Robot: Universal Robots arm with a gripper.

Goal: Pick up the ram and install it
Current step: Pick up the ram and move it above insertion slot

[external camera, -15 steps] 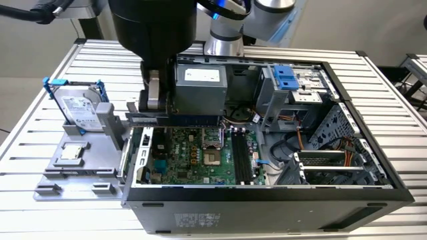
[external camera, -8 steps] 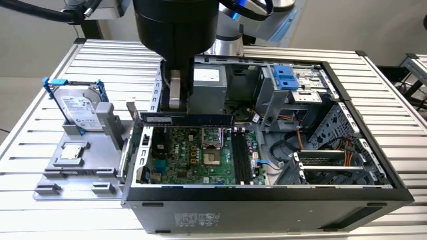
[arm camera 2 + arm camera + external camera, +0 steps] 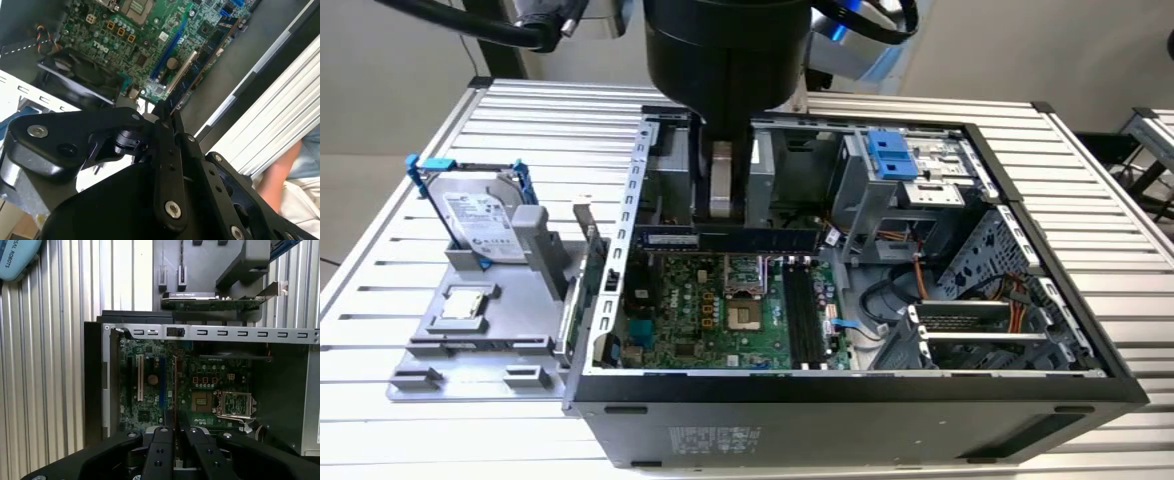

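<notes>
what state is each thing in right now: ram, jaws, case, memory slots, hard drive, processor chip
ram: clamped in the jaws, held level over the motherboard, not in a slot
gripper: jaws shut on the ram
computer case: open, inside facing up
memory slots: empty
hard drive: standing upright in the grey fixture
processor chip: lying flat on the fixture

Bright, even light washes the table slats (image 3: 280, 95) beside the gripper (image 3: 162, 107) nearly white. Ahead of its tips the case interior (image 3: 280, 390) lies dim; the clamped ram (image 3: 175, 390) shows as a dark sliver.
</notes>
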